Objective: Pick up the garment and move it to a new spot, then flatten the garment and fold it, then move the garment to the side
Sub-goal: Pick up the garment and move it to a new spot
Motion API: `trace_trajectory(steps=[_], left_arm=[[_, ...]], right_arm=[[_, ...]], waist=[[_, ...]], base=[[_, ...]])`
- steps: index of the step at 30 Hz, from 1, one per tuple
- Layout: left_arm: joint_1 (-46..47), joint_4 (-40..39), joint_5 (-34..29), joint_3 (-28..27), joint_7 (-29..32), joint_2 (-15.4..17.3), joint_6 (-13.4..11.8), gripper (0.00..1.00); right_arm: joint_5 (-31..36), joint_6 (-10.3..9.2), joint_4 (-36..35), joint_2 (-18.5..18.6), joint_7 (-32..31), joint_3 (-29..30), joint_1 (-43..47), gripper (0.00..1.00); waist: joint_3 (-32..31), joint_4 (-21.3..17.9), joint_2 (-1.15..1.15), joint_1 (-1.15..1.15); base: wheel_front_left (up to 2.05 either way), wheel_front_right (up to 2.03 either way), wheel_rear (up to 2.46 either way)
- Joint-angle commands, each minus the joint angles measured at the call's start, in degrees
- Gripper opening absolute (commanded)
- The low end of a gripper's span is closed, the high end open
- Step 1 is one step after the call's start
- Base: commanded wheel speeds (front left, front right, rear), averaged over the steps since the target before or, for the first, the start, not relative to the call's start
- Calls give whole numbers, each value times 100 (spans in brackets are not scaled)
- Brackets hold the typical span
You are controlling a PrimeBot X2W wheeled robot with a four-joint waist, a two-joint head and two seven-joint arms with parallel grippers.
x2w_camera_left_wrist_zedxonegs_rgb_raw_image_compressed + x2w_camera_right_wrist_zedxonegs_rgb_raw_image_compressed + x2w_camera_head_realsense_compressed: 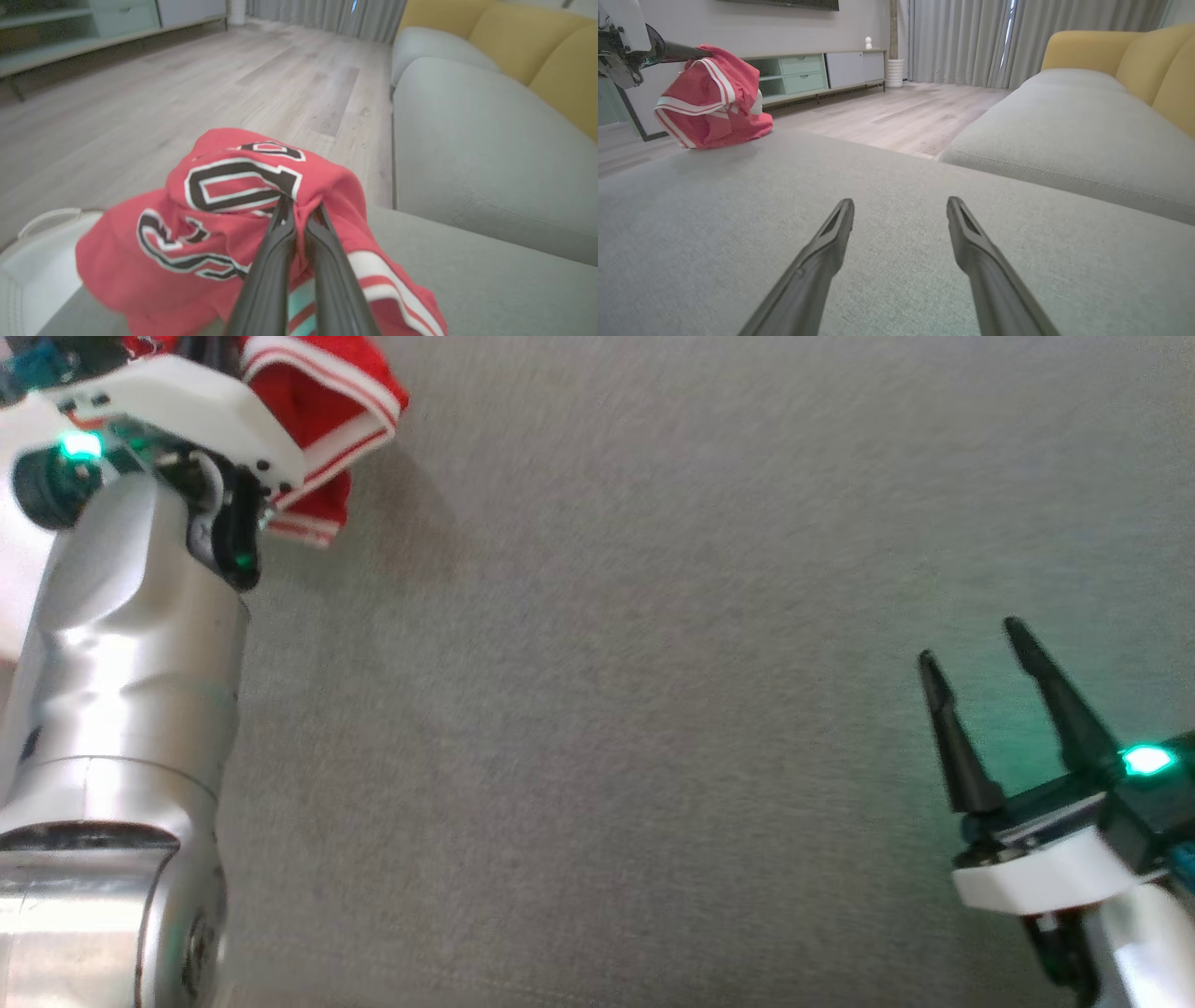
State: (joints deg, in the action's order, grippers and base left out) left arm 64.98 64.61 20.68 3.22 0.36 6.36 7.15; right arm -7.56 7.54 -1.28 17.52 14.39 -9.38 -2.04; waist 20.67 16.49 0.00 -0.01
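Observation:
The garment (322,411) is a red jersey with white stripes and black-and-white lettering, bunched at the far left of the grey sofa seat (653,709). In the left wrist view my left gripper (301,210) is shut on a fold of the garment (224,219), its two dark fingers pinched together in the cloth. From the right wrist view the garment (714,98) hangs lifted from the left gripper's fingers (682,50), its lower edge near the seat. My right gripper (971,649) stands open at the lower right above the bare seat, far from the garment, with nothing between its fingers.
A white basket (32,261) sits below the garment at the seat's left edge. A second grey cushion (1064,135) and yellow backrests (1120,51) lie to the right. Beyond the seat are wooden floor (896,112), a low cabinet (817,74) and curtains (962,42).

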Motion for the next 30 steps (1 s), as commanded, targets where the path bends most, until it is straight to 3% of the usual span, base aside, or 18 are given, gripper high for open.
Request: trace_trajectory(steps=[1,9,16,24,30], left_arm=[[271,-309,-15,60,-35,324,30,0],[149,-1562,451,1057,492,416,33,0],[-435,-2713,984,1496,1003,397,33,0],[-1363,-3271,1065,1915,1335,195,17,0],[-2322,-3011,872,2439,885,-60,-15,0]], right_arm=[[-39,-5,-125,-28,59,-128,15,100],[-20,-5,-26,-588,60,-150,329,100],[40,-5,-90,-801,60,-128,492,100],[42,-5,-140,-890,61,-94,553,100],[-6,-5,-153,-1030,61,-216,314,100]], waist=[[-702,-516,0,1],[-1670,-1429,0,1],[-2012,-2317,0,1],[-1824,-3016,0,1],[-1167,-3207,0,1]], base=[[0,0,0],[0,0,0],[0,0,0],[0,0,0],[0,0,0]])
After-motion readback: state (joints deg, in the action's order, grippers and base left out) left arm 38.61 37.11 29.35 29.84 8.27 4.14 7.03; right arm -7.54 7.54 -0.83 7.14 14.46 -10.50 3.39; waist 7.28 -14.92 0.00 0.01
